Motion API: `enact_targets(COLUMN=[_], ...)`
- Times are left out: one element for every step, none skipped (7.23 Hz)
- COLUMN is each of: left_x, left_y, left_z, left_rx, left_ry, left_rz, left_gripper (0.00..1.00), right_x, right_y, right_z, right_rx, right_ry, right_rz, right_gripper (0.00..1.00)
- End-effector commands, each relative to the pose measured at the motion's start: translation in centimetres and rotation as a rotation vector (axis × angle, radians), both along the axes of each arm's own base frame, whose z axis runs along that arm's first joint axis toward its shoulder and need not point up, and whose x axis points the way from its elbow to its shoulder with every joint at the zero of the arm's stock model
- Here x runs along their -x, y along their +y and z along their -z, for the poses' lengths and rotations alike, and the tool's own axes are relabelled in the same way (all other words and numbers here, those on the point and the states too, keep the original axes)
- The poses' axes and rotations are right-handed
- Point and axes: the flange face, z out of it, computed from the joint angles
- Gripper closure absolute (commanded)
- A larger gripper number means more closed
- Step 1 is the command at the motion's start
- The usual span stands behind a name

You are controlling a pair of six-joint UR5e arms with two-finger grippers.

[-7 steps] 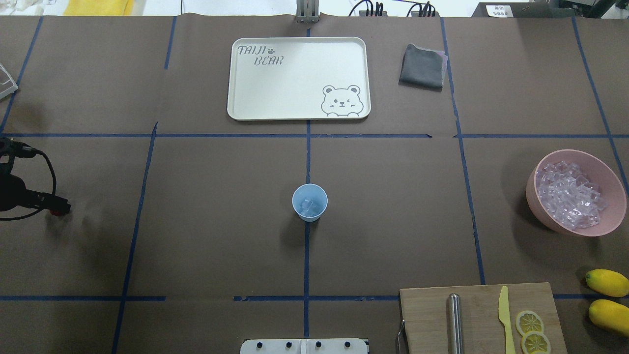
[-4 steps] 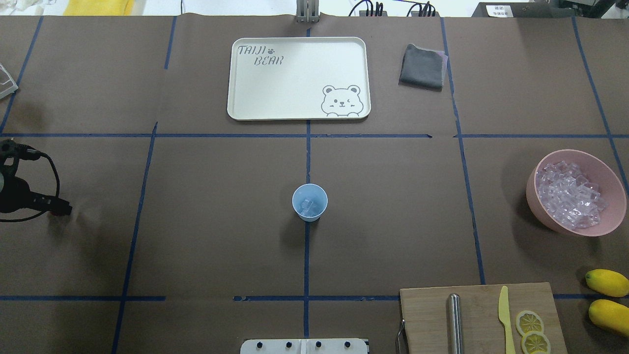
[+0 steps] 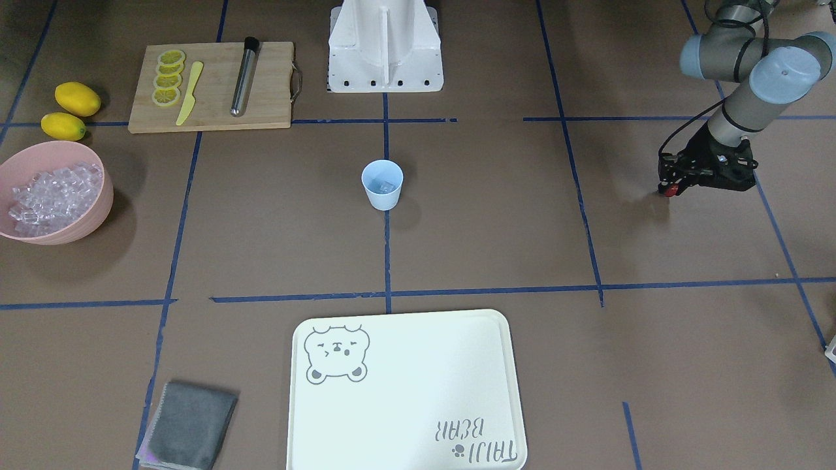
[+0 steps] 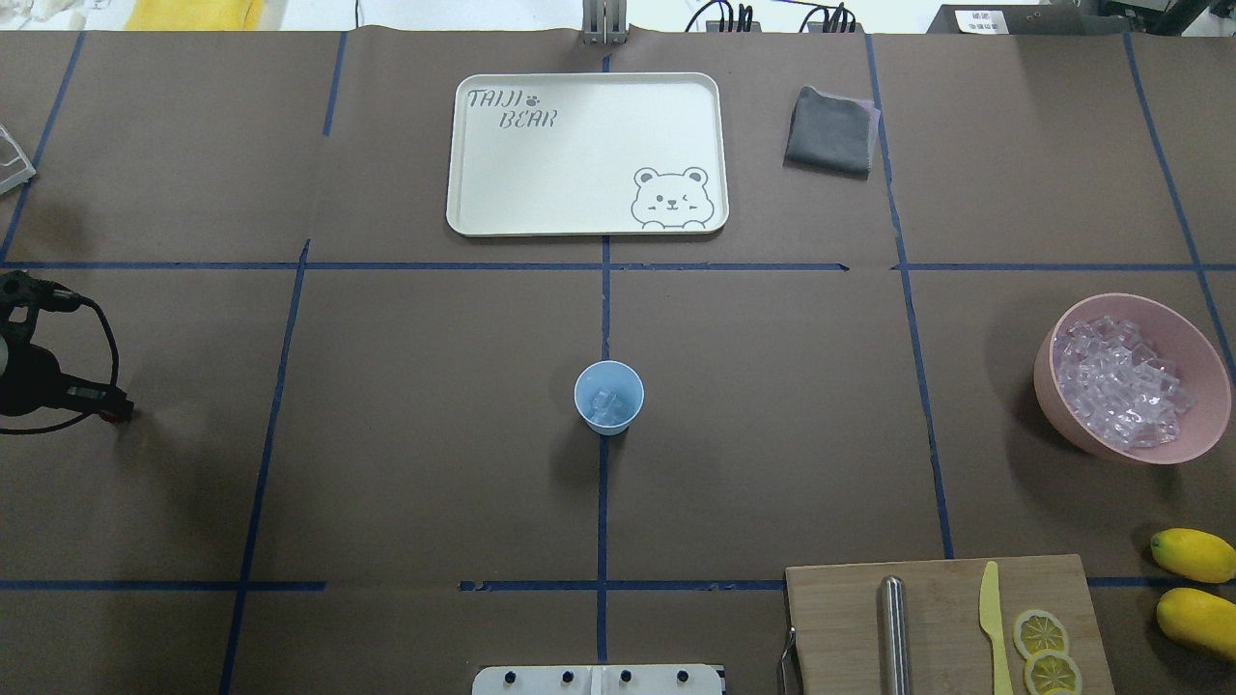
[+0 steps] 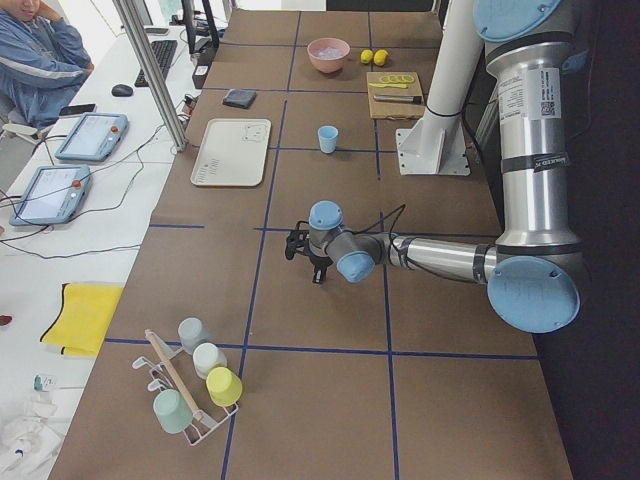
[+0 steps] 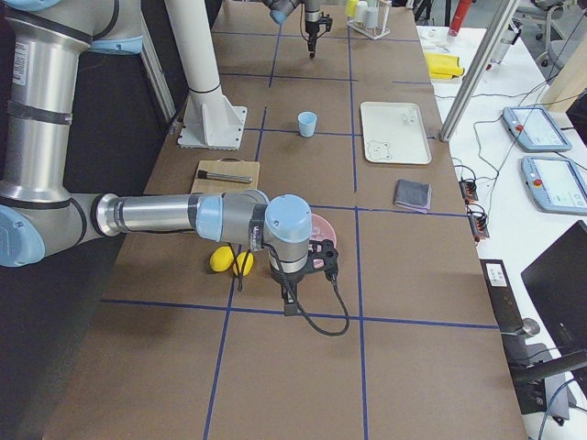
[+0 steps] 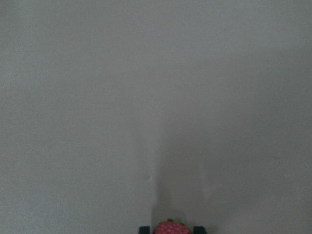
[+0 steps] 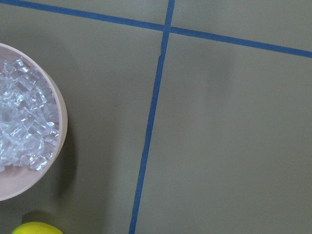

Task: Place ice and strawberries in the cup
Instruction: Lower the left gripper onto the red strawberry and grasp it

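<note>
One left hand, clenched on one red, seeded strawberry, is held low near the tabletop's left edge; bare brown paper lies between it and the cup. One tapered pale blue cup stands upright at centre, with clear ice inside. One round pink bowl is heaped with glassy cubes near the right edge. Two lemons. One right hand: its grip cannot be told.
</note>
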Motion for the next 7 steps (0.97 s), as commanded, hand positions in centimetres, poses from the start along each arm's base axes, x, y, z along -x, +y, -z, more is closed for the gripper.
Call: enact_targets(left_x=[0.6, 0.9, 1.9, 2.5, 2.9, 3.0, 3.2], left_y=[0.4, 0.4, 0.7, 1.6, 1.9, 2.1, 2.3], left_z=[3.3, 6.5, 10.5, 14.8, 19.1, 23.0, 25.9], left_rx=[-0.016, 0.008, 0.032, 0.060, 0.064, 0.075, 0.077], left_ry=[0.036, 0.017, -0.009, -0.031, -0.034, -0.043, -0.047], left_rz=[-0.009, -0.007, 0.002, 0.000, 0.002, 0.002, 0.003], left_gripper=[1.00, 1.00, 1.00, 1.00, 1.00, 1.00, 1.00], right_x=[0.0, 0.0, 0.0, 0.0, 0.0, 0.0, 0.0], right_y=[0.0, 0.0, 0.0, 0.0, 0.0, 0.0, 0.0], right_z=[0.3, 0.3, 0.3, 0.2, 0.3, 0.3, 0.3], right_rx=[-0.006, -0.006, -0.007, -0.007, -0.008, -0.007, -0.008], right_ry=[0.000, 0.000, 0.000, 0.002, 0.004, 0.004, 0.004], right_rz=[0.000, 0.000, 0.001, 0.001, 0.001, 0.000, 0.001], right_gripper=[0.00, 0.00, 0.00, 0.00, 0.00, 0.00, 0.00])
